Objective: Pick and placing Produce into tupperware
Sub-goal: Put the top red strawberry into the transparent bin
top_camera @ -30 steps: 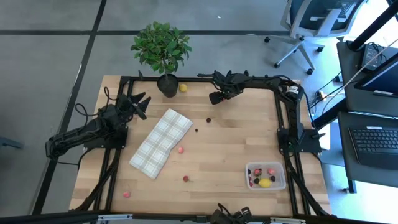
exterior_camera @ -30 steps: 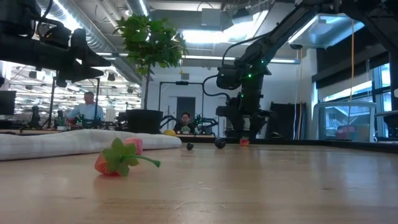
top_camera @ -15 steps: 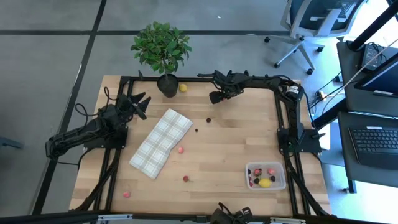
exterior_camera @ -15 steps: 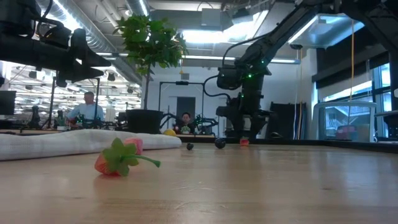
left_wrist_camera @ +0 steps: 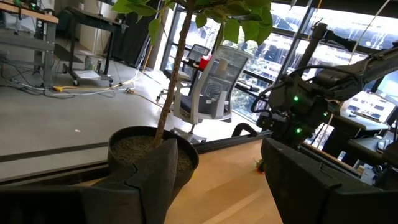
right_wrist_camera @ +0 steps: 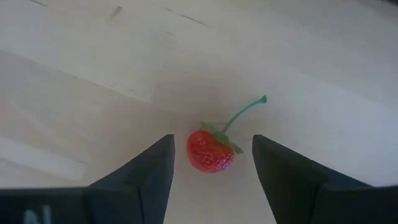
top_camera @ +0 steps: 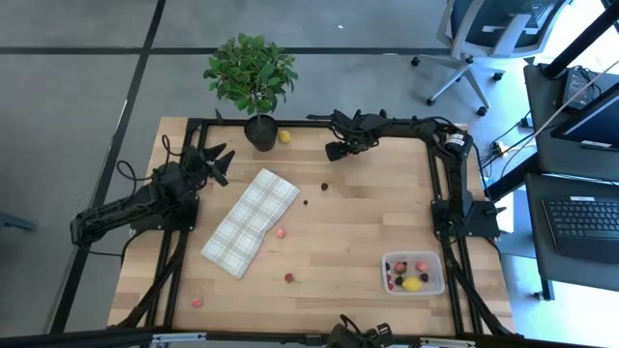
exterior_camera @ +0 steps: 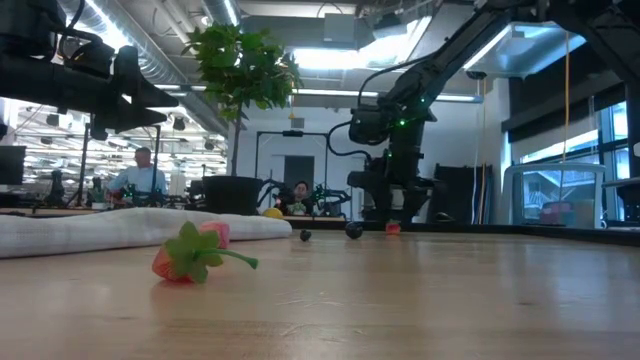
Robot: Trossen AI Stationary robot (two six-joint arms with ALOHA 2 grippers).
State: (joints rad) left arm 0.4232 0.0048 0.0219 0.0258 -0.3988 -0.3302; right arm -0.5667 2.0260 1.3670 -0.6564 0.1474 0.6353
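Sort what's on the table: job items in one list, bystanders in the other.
Job:
strawberry between the open right gripper fingers
tupperware, part filled
loose produce

Bystanders:
plaid cloth
potted plant
left gripper, waiting open

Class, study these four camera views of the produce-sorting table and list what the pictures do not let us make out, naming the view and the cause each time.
- High view: the pieces inside the tupperware are too small to count.
- High view: the strawberry sits hidden under the right gripper.
- Right wrist view: whether the fingers touch the table; looking down along them hides their height.
- Low view: the tupperware is not seen at all.
- Left wrist view: the left gripper blocks the nearest table.
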